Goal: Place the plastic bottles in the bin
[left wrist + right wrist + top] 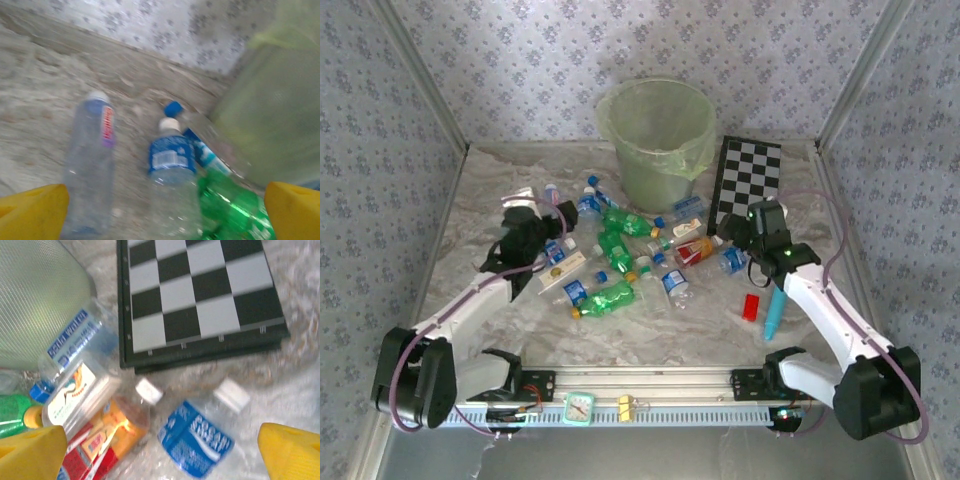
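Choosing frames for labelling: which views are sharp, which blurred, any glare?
Top external: fairly sharp, evenly lit, the bin glowing pale. Left wrist: blurred throughout, the blue-labelled bottle smeared. Right wrist: chequered board crisp, the orange bottle softer, with a bright glint.

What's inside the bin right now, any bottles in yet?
Inside the bin I see its green bag liner and no bottle in the visible part. The near wall hides the bottom, so one could lie there unseen.
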